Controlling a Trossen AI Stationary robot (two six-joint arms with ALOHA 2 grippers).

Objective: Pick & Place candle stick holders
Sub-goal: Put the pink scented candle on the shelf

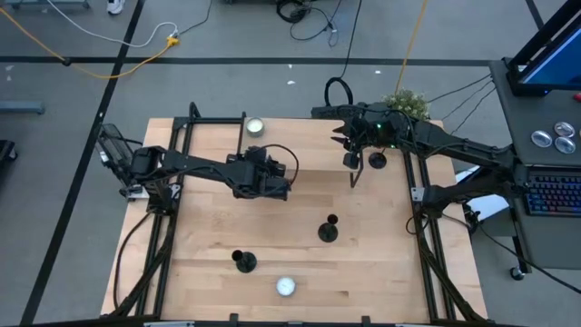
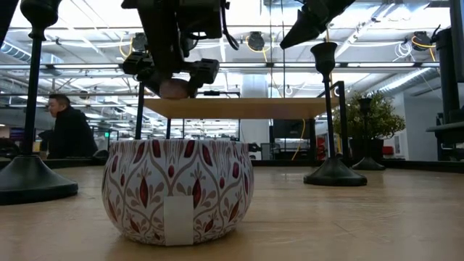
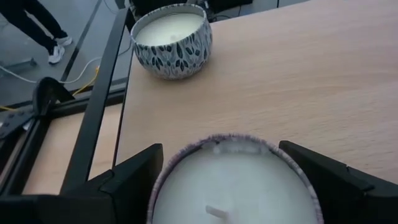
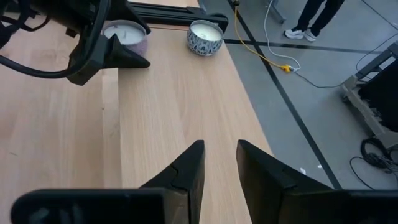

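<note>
Bare desk open between my arms, two candle stick holders around mid-table and a patterned candle tin closer to the near edge

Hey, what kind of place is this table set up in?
Probably a robotics lab in an open office or workshop: cables trail over the grey floor, a keyboard sits on a side desk, and ceiling ducts run above.
</note>
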